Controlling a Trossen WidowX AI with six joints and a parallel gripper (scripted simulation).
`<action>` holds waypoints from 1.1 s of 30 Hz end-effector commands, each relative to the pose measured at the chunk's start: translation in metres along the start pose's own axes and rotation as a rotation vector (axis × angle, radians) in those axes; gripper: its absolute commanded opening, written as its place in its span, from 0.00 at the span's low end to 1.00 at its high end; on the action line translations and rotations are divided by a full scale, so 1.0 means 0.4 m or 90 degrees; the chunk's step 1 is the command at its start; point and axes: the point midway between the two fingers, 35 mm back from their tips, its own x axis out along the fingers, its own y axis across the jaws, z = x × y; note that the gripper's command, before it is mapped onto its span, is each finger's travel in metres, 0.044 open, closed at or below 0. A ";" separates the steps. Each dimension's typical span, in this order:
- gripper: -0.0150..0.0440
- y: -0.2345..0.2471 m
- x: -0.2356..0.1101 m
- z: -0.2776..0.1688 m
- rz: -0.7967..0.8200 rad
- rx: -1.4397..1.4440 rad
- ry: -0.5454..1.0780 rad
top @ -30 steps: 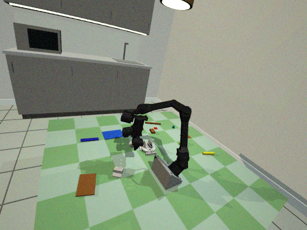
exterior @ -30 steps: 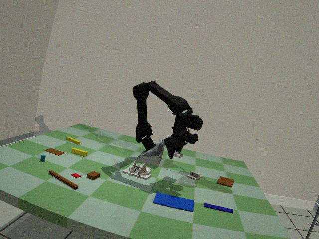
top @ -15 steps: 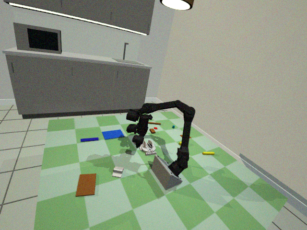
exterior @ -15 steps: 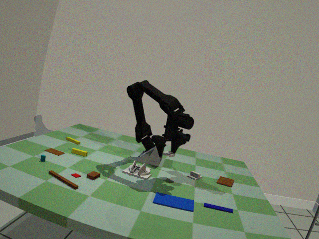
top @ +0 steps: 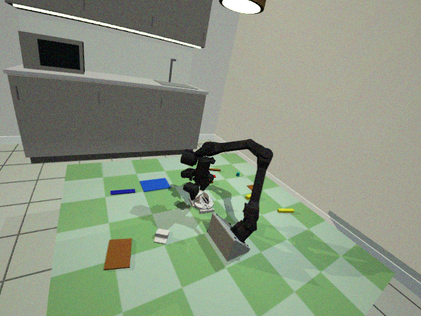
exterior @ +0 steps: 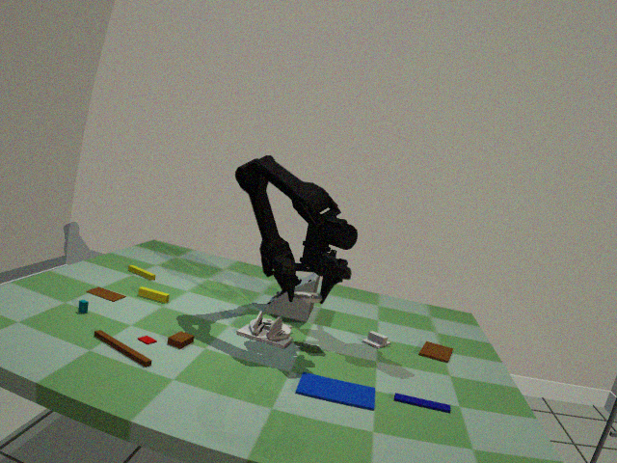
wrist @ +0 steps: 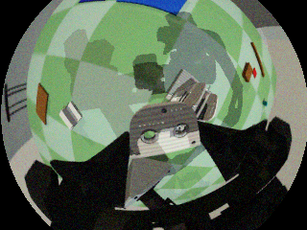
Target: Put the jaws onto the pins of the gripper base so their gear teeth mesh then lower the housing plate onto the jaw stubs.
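Observation:
The white gripper base lies on the checkered table top. Two pale jaws are on it, side by side; they also show in the wrist view. Whether their teeth mesh cannot be told. My gripper is shut on the housing plate, a pale plate with two round holes, gripped by opposite edges. The plate is in the air, looks roughly level in the exterior view, and is offset from the base. In the top view the arm hides it.
A small white stepped block and a brown plate lie to one side. A blue plate, a brown block and a grey wedge-shaped stand are around the base.

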 end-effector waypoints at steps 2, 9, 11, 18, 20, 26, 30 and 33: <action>0.85 -0.038 0.004 -0.021 -0.005 0.090 0.002; 0.85 -0.077 0.010 -0.042 -0.009 0.199 0.004; 0.85 -0.087 0.012 -0.048 -0.011 0.230 0.004; 0.85 -0.123 0.019 -0.072 -0.016 0.339 0.006; 0.85 -0.133 0.021 -0.079 -0.018 0.371 0.006; 0.85 -0.150 0.025 -0.092 -0.021 0.425 0.007; 0.85 -0.150 0.025 -0.092 -0.021 0.425 0.007; 0.85 -0.150 0.025 -0.092 -0.021 0.425 0.007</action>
